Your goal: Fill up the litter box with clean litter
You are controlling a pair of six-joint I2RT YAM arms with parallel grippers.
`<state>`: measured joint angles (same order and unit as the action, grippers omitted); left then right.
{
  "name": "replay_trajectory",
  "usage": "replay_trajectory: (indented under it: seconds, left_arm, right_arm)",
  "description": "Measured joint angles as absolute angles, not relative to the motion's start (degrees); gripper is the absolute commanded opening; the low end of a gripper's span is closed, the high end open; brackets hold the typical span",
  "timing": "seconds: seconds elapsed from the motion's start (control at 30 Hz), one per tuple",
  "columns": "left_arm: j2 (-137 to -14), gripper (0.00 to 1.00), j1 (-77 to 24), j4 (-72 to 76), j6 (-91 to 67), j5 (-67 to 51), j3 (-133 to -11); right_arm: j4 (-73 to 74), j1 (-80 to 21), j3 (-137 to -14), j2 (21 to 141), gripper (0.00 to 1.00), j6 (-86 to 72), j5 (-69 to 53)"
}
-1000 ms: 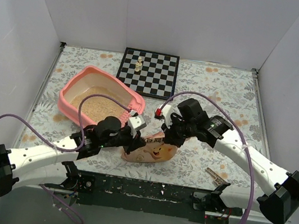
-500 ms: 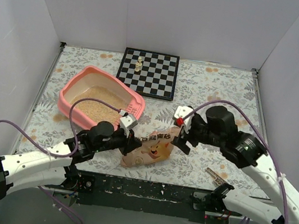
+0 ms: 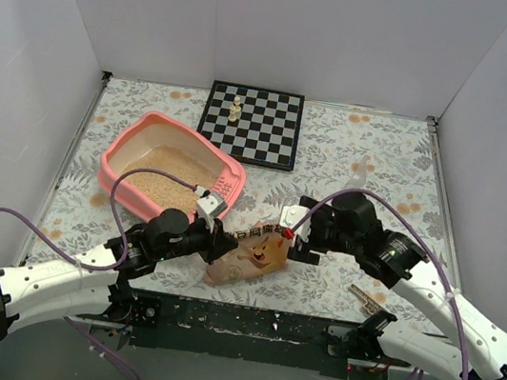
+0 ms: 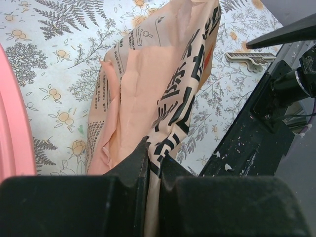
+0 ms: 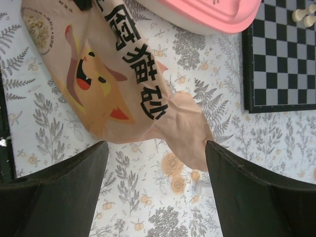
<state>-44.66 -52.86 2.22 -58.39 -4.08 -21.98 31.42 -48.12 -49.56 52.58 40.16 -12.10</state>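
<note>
The salmon-pink litter box (image 3: 131,145) sits at the table's left and holds a bed of tan clean litter (image 3: 165,186). A peach litter bag (image 3: 251,255) with a cartoon cat is held up by its top edge just right of the box. My left gripper (image 3: 216,242) is shut on the left end of the bag's (image 4: 148,84) top edge, the film pinched between its fingers (image 4: 136,165). My right gripper (image 3: 296,235) stands open just right of the bag. In the right wrist view the bag's (image 5: 108,69) crumpled corner lies loose between the spread jaws of that gripper (image 5: 155,148).
A black-and-white chessboard (image 3: 262,138) with a pale chess piece (image 3: 236,108) lies at the back centre. A key (image 3: 366,300) rests on the flowered cloth near the right arm's base. White walls close in three sides.
My right gripper has opened, let go of the bag and drawn back to the right. The bag is still raised, with my left gripper still shut on it.
</note>
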Motion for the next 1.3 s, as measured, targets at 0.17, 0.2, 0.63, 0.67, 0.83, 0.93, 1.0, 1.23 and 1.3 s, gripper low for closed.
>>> replay_trajectory:
  seconds: [0.17, 0.2, 0.63, 0.67, 0.83, 0.93, 1.0, 1.23, 1.3]
  left_arm:
    - [-43.7, 0.00, -52.8, 2.5, -59.0, -3.9, -21.3]
    - [-43.6, 0.00, -52.9, 2.6, -59.0, -3.9, -21.1]
    - [-43.5, 0.00, -52.8, 2.6, -59.4, -3.8, -21.1]
    - [-43.5, 0.00, -52.8, 2.6, -59.4, -3.8, -21.1]
    - [-43.5, 0.00, -52.9, 2.6, -59.7, -3.7, -21.1]
    - [-43.5, 0.00, -52.9, 2.5, -59.8, -3.6, -21.0]
    - [-43.5, 0.00, -53.0, 2.2, -59.9, -3.6, -21.1]
    - [-43.9, 0.00, -53.1, 0.6, -58.9, -2.7, -22.1]
    - [-45.0, 0.00, -53.3, -0.2, -57.5, -2.8, -24.0]
  right_arm:
    - [27.6, -48.1, -49.6, 53.7, 0.86, 42.5, -12.6]
    - [27.1, -48.1, -49.6, 53.9, 0.86, 42.7, -12.8]
    - [23.6, -47.5, -49.6, 59.5, 0.82, 44.0, -18.2]
    - [23.4, -47.3, -49.6, 60.2, 0.80, 43.9, -19.0]
    - [23.6, -44.7, -49.6, 64.6, 0.70, 43.9, -24.8]
    - [24.9, -43.5, -49.5, 67.6, 0.51, 43.7, -27.6]
    - [25.3, -43.0, -49.2, 68.4, 0.02, 43.2, -28.9]
    - [26.6, -41.5, -48.7, 67.7, 0.01, 40.4, -29.7]
    - [26.8, -40.6, -48.3, 65.9, 0.01, 38.9, -29.3]
